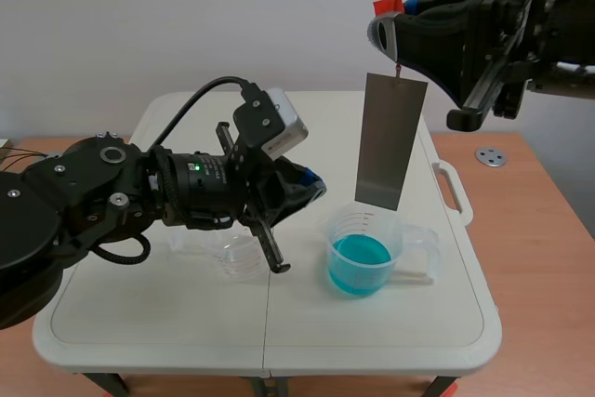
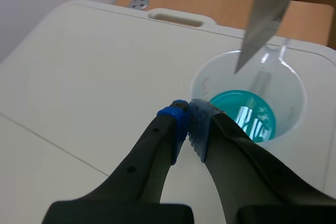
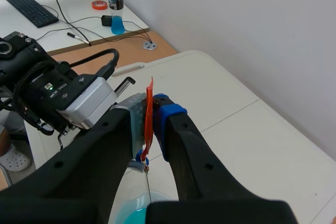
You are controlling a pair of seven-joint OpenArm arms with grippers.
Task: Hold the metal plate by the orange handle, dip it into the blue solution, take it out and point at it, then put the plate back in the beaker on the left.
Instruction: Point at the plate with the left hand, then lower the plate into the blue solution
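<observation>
While right fingers [image 3: 170, 116] clench the orange handle [image 3: 149, 114], metal plate [image 1: 390, 141] hanging above blue solution [image 1: 358, 253] (left fingers [image 2: 176, 124] closed, empty).

We show the matte black left arm [image 1: 84, 197]: silver screws [image 1: 112, 154], white camera box [image 1: 282, 129], looping black cable [image 1: 223, 80], green light [image 1: 196, 168], blue and grey dotted finger pads [image 2: 177, 119].

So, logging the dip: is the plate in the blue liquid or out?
Out. The plate hangs from the right gripper, its lower edge above the blue liquid in the beaker.
</observation>
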